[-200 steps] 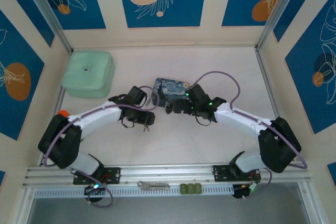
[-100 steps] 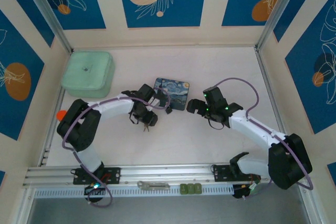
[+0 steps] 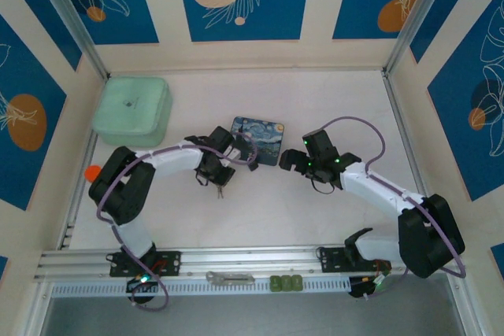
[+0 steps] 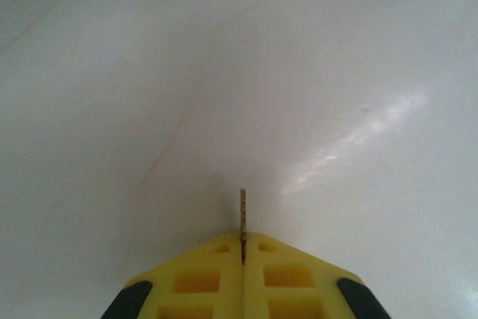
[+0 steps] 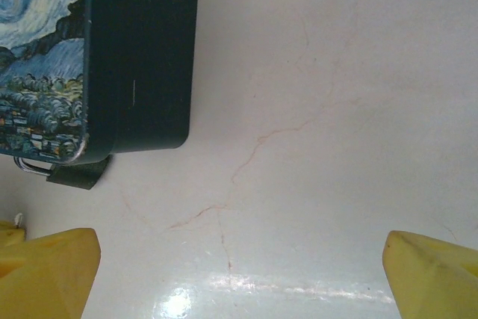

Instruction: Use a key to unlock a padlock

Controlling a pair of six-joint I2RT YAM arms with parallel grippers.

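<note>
White bench (image 3: 260,218), cracked-marble pattern, walled on three sides. Both arms reach in toward its middle.

Mint-green lidded box (image 3: 131,110) sits far left, well apart from everything else.

Painted tin (image 3: 258,139) lies flat mid-bench, between the two hands.

Right hand (image 5: 239,259): fingers spread wide, nothing between them, hovering over bare bench just beside the tin's dark side wall.

Left hand (image 4: 243,248): yellow fingers pressed together, pinching the key (image 4: 243,214). The key is seen edge-on, its thin blade sticking straight out from the fingertips above bare bench.

Padlock (image 5: 78,173) lies on the bench against a lower corner of the tin; its silver shackle (image 5: 26,163) pokes out beside that corner. No hand touches it.
</note>
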